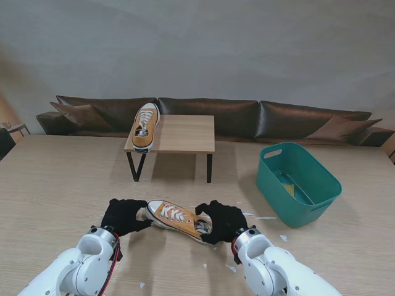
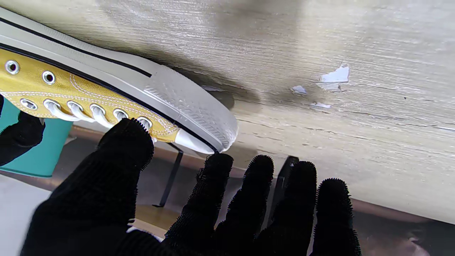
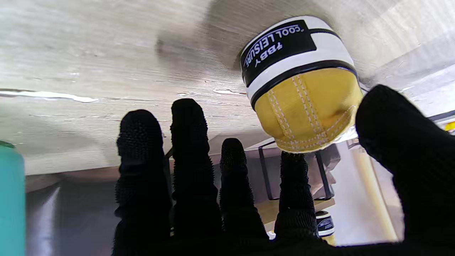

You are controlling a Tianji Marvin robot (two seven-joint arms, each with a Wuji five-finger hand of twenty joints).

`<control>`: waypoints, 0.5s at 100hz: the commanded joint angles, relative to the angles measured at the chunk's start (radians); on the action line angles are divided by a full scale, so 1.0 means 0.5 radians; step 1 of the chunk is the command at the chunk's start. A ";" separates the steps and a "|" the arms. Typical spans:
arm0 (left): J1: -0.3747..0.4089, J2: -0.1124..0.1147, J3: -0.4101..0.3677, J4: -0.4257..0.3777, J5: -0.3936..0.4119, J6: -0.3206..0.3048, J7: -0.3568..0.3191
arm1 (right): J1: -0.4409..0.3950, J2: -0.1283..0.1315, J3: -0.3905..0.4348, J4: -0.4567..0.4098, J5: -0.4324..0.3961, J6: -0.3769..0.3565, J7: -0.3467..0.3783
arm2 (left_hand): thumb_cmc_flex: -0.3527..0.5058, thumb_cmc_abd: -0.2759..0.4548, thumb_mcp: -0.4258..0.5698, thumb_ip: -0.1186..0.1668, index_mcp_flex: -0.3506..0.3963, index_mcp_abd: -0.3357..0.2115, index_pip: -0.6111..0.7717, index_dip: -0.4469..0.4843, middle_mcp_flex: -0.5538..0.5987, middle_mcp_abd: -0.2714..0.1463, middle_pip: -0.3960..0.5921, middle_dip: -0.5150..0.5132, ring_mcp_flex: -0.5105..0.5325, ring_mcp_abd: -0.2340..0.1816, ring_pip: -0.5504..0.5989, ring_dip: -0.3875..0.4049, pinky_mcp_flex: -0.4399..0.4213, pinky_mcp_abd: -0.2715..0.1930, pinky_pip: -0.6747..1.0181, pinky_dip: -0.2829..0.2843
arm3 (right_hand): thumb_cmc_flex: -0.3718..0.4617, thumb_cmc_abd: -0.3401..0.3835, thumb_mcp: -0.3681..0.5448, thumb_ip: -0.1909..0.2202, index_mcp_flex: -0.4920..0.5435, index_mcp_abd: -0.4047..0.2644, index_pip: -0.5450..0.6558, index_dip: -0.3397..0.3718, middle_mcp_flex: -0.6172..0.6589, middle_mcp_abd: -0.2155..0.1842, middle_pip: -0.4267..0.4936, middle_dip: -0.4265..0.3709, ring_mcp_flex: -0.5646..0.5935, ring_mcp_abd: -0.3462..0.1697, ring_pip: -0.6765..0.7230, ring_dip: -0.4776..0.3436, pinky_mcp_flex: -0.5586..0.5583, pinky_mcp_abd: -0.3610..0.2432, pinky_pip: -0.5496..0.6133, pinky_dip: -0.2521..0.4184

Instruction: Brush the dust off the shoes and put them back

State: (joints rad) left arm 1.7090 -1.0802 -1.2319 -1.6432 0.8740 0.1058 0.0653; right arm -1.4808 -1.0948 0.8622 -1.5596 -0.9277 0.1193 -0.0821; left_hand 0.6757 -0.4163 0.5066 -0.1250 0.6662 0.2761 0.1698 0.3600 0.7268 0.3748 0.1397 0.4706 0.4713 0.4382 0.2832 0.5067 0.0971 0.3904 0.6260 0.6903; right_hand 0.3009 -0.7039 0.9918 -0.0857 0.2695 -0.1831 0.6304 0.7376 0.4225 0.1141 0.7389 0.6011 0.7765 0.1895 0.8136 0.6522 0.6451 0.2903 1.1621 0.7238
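You've got 2 yellow shoes: near shoe on the worktop, nearer to you than the small stand; far shoe on that stand's left edge. Left robot hand at toe, right robot hand at heel, fingers spread, touching, grip unclear. 1 teal bin right of stand. White scraps btwn near shoe & bin.

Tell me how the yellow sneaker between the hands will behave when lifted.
The yellow sneaker probably flexes at its canvas upper while the rubber sole stays stiff. It looks light. Held only at toe and heel, it may sag or twist; its laces could snag.
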 commanded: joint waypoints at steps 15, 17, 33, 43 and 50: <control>0.014 -0.004 0.005 -0.027 -0.002 0.020 -0.055 | 0.028 0.050 0.078 -0.005 -0.067 -0.190 0.061 | 0.053 0.053 -0.039 0.065 0.043 0.026 -0.002 0.017 0.016 0.036 -0.006 0.011 0.023 0.030 0.030 0.017 -0.036 0.024 0.031 0.029 | 0.086 -0.258 0.230 -0.085 -0.080 -0.126 0.103 0.200 -0.164 -0.084 0.128 0.112 -0.036 -0.073 0.033 0.022 -0.635 -0.084 -0.044 0.080; 0.014 -0.004 0.005 -0.028 -0.002 0.021 -0.055 | 0.026 0.052 0.084 -0.005 -0.071 -0.203 0.064 | 0.054 0.053 -0.040 0.066 0.044 0.028 -0.002 0.017 0.017 0.034 -0.005 0.011 0.023 0.032 0.030 0.017 -0.036 0.026 0.031 0.030 | 0.089 -0.269 0.245 -0.092 -0.078 -0.128 0.118 0.218 -0.168 -0.087 0.137 0.119 -0.036 -0.074 0.033 0.022 -0.632 -0.084 -0.045 0.082; 0.015 -0.003 0.010 -0.035 -0.004 0.034 -0.067 | 0.020 0.066 0.112 0.009 -0.099 -0.290 0.086 | 0.054 0.056 -0.046 0.067 0.047 0.027 0.000 0.018 0.015 0.035 -0.006 0.011 0.024 0.028 0.031 0.018 -0.039 0.024 0.027 0.032 | 0.087 -0.319 0.281 -0.110 0.149 -0.143 0.296 0.301 -0.135 -0.071 0.178 0.144 -0.022 -0.088 0.054 0.028 -0.623 -0.093 -0.045 0.087; 0.017 -0.003 0.015 -0.036 -0.006 0.042 -0.067 | 0.031 0.074 0.111 0.034 -0.121 -0.331 0.097 | 0.056 0.057 -0.047 0.067 0.049 0.028 0.000 0.018 0.016 0.033 -0.005 0.011 0.026 0.029 0.032 0.019 -0.037 0.024 0.027 0.034 | 0.080 -0.355 0.304 -0.124 0.314 -0.139 0.393 0.312 -0.101 -0.056 0.178 0.149 -0.012 -0.094 0.055 0.025 -0.618 -0.096 -0.047 0.086; 0.017 -0.004 0.019 -0.037 -0.008 0.049 -0.066 | 0.040 0.078 0.105 0.059 -0.127 -0.359 0.093 | 0.057 0.058 -0.048 0.068 0.050 0.029 0.000 0.018 0.015 0.034 -0.006 0.011 0.028 0.031 0.033 0.020 -0.037 0.026 0.026 0.035 | 0.080 -0.383 0.321 -0.132 0.408 -0.131 0.437 0.303 -0.079 -0.049 0.172 0.150 -0.008 -0.089 0.053 0.023 -0.615 -0.092 -0.048 0.084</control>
State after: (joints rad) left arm 1.7129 -1.0794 -1.2246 -1.6543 0.8732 0.1245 0.0509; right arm -1.4638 -1.0603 0.9198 -1.5455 -0.9852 -0.0483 -0.0495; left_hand 0.6757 -0.4163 0.4964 -0.1250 0.6663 0.2776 0.1698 0.3602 0.7268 0.3750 0.1396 0.4707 0.4713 0.4386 0.2832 0.5070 0.0969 0.3904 0.6261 0.6911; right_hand 0.3417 -0.8454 1.1106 -0.1263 0.4401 -0.2332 0.8239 0.8807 0.3868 0.0935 0.8101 0.6618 0.7707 0.1531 0.8266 0.6524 0.6448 0.2647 1.1488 0.7458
